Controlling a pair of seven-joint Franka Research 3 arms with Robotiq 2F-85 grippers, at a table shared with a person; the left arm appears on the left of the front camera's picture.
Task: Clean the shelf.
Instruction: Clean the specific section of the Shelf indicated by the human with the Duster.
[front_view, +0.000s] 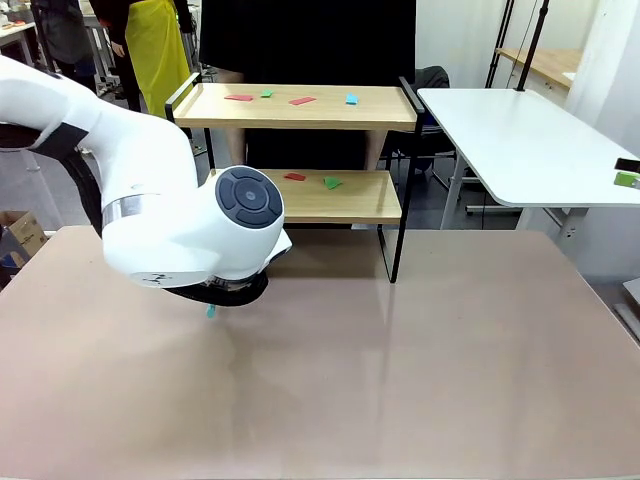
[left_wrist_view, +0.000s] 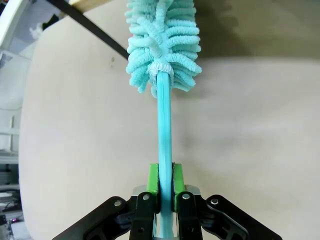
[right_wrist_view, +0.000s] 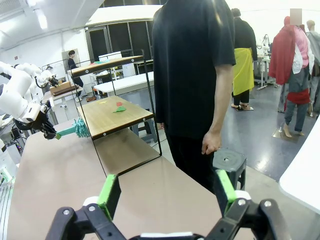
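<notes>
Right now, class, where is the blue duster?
In the left wrist view, the duster is clamped in the left tool, its fluffy head close to the shelf.

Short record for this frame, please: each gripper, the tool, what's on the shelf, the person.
left gripper: shut on the teal duster by its handle, over the table near the shelf
right gripper: open, empty
top board: four scraps, two red, one green, one blue
lower board: red scrap, green scrap
person: standing behind the shelf, arm hanging
</notes>
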